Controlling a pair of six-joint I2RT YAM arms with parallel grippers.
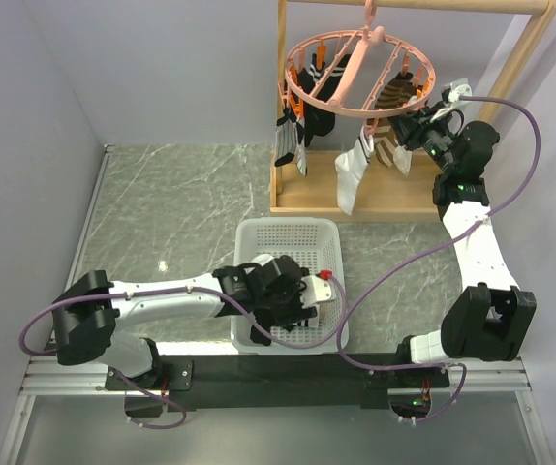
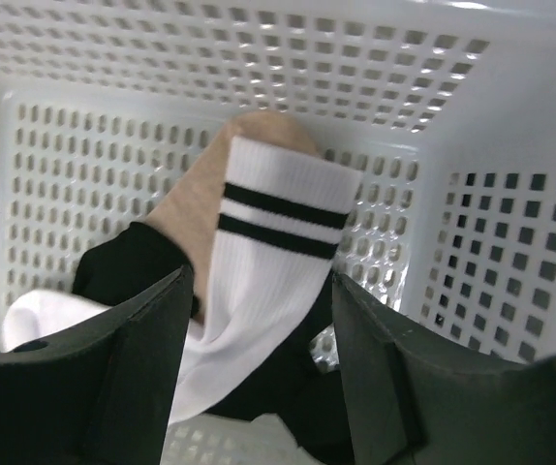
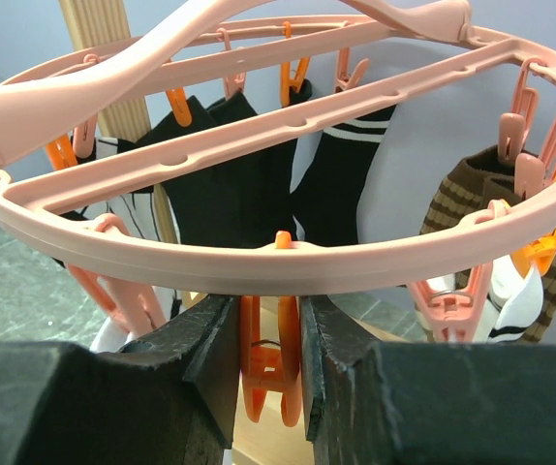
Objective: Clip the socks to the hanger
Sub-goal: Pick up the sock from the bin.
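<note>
The pink ring hanger point(image 1: 355, 108) hangs from the wooden rack, with several socks clipped to it: black ones point(image 1: 317, 87), a white one point(image 1: 353, 170) and a brown striped one point(image 3: 472, 203). My right gripper point(image 1: 416, 124) is at the hanger's right rim point(image 3: 259, 262). There the right gripper point(image 3: 268, 339) is shut on an orange clip point(image 3: 270, 373) under the rim. My left gripper point(image 1: 293, 295) is down in the white basket point(image 1: 288, 231). The left gripper point(image 2: 263, 320) is open, with its jaws on either side of a white sock point(image 2: 273, 262) with two black stripes. That sock lies on a black sock point(image 2: 128, 266) and a tan one point(image 2: 186, 218).
The light wooden rack has a base point(image 1: 351, 199) and a slanted post point(image 1: 525, 48) at the back right. The basket's perforated walls point(image 2: 259, 58) close in around the left gripper. Purple cables loop from both arms. A grey wall runs along the left side.
</note>
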